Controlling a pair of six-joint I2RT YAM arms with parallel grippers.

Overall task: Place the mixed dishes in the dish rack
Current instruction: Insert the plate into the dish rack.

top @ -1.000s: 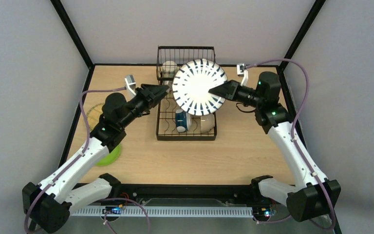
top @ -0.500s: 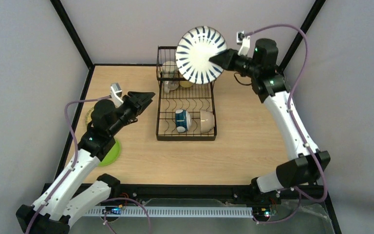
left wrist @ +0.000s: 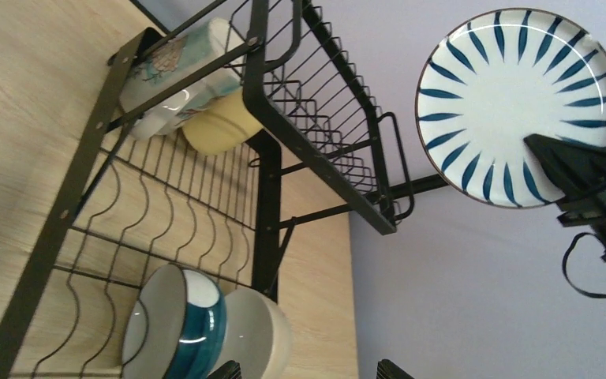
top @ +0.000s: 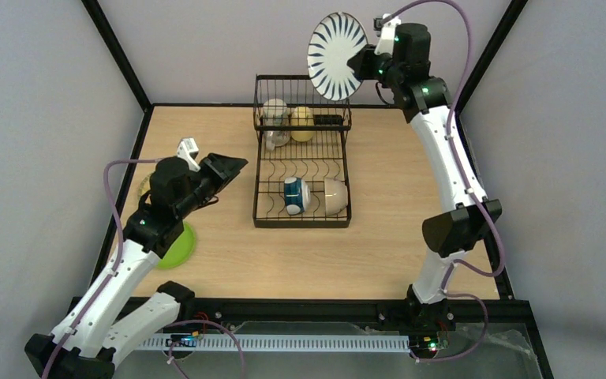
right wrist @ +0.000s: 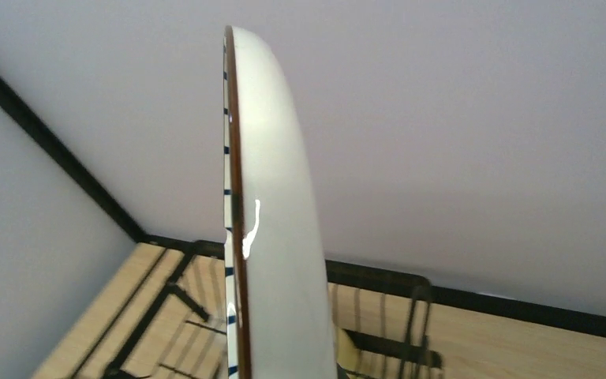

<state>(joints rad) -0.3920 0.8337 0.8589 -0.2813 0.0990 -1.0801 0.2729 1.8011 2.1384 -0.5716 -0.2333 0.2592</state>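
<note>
Top external view: my right gripper (top: pixel 360 61) pinches the striped plate (top: pixel 335 57) by its right-hand edge. It holds the plate upright, high in the air by the far, basket end of the dish rack (top: pixel 301 224). The plate is white, with dark blue stripes running from the rim toward a bare centre. From my right wrist it shows edge-on, with a thin brown rim and a plain glossy back.

My left gripper (top: pixel 233 166) hangs spread wide and empty just left of the rack.

A patterned whitish mug (top: pixel 274 110) and a yellow mug (top: pixel 303 124) sit under the raised basket, below the plate. At the rack's near end a blue-and-white bowl (top: pixel 293 195) and a white bowl (top: pixel 334 196) lie on their sides, with a gap between them. A lime-green plate (top: pixel 180 246) lies on the table (top: pixel 387 229), partly under my left arm.
</note>
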